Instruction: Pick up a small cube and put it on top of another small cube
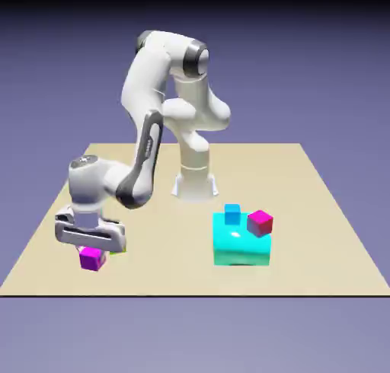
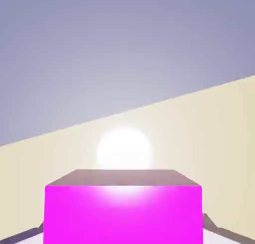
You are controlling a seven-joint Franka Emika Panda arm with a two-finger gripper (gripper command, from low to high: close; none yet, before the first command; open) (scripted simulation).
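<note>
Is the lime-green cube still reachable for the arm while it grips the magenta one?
Probably yes. The gripper is shut on the magenta cube, and the lime-green cube peeks out right beside it, mostly hidden by the hand. Nothing stands between them.

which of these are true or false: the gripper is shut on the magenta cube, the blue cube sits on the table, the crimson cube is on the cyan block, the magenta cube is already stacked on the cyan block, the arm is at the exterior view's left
1. The gripper is shut on the magenta cube. True; in the hand view the cube fills the space between the fingertips.
2. The blue cube sits on the table. False; it rests on top of the cyan block.
3. The crimson cube is on the cyan block. True.
4. The magenta cube is already stacked on the cyan block. False; it is in the gripper, far from that block.
5. The arm reaches to the exterior view's left. True.
</note>
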